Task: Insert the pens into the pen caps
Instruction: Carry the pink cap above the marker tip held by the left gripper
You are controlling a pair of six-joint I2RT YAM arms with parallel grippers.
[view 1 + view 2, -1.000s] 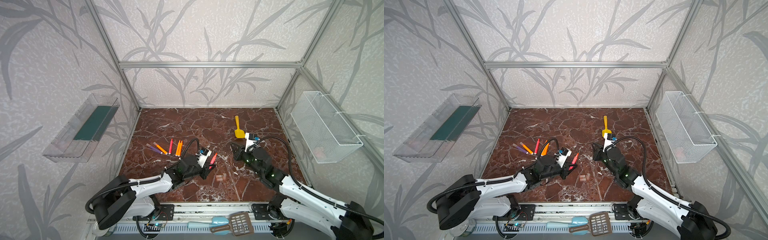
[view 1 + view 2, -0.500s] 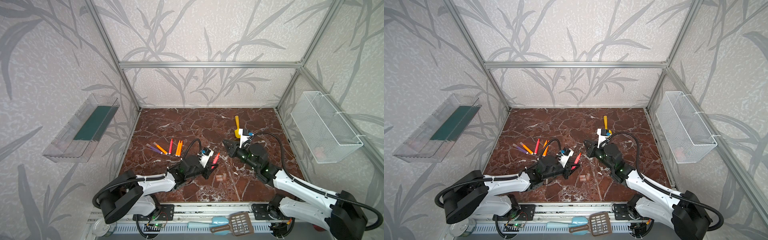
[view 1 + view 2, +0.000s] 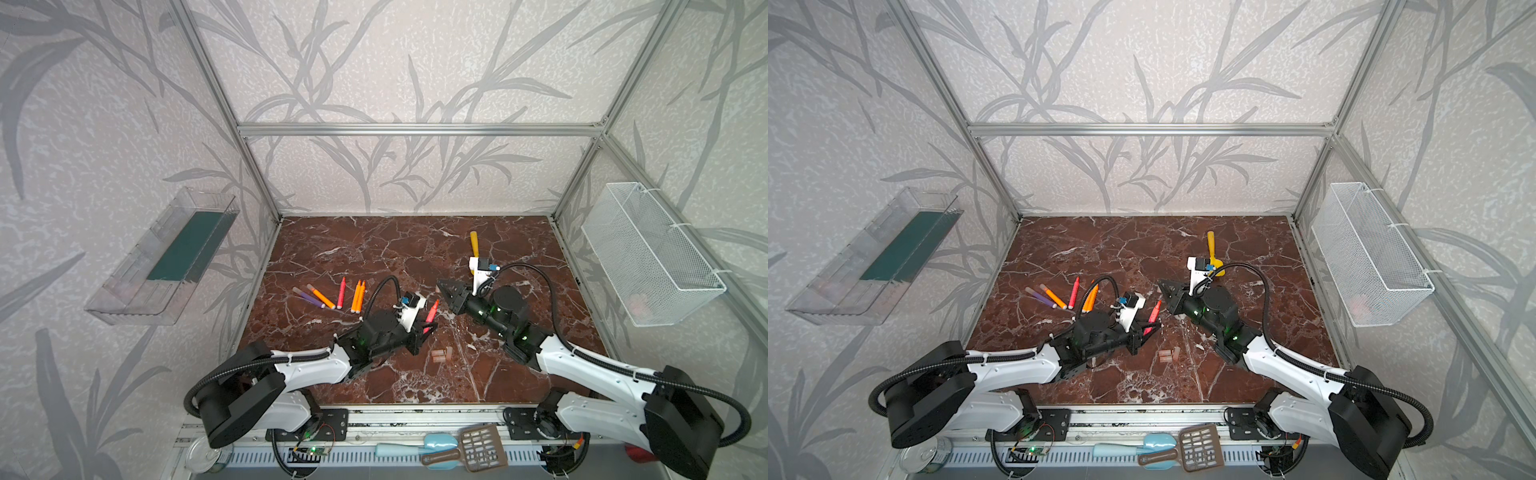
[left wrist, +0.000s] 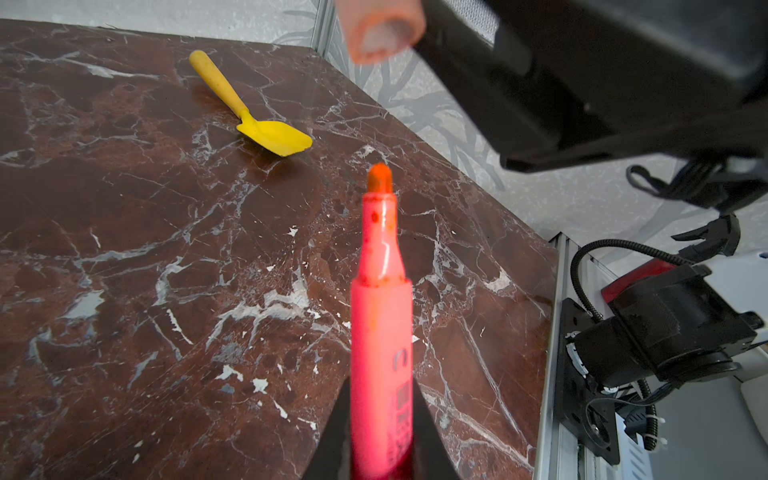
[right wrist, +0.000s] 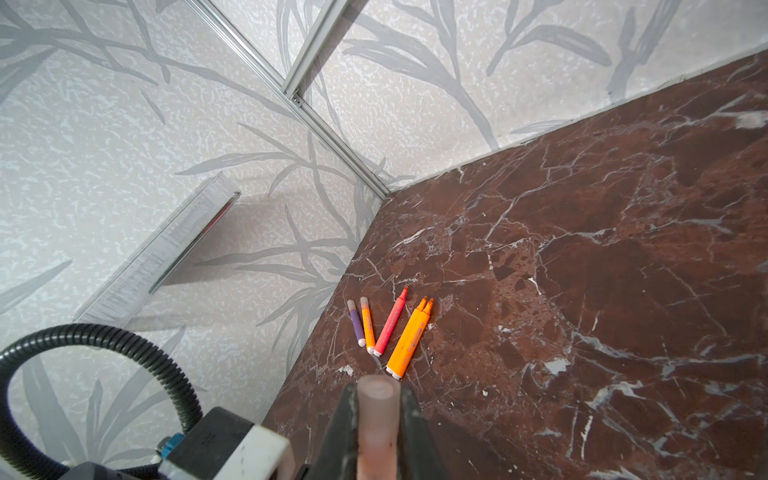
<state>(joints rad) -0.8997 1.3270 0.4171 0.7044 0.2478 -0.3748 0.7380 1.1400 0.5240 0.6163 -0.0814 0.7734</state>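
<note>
Red-pink plastic sticks up from the left gripper (image 3: pixel 428 329), which is clamped on the lower barrel of a pen (image 4: pixel 380 316). The pen's tip tilts up toward the middle of the table (image 3: pixel 374 249). The left arm lies low, stretched in from the front left corner. Opposite, the right arm reaches in from the front right, and the right gripper (image 3: pixel 445 289) pinches a pale cap (image 5: pixel 376 415) — its end turned toward the pen tip, near it but apart. Five other pens (image 3: pixel 332 295) lie together on the marble at the left. Spare caps (image 3: pixel 441 354) sit just in front of the two grippers — a yellow shovel (image 4: pixel 270 133) lies farther back.
</note>
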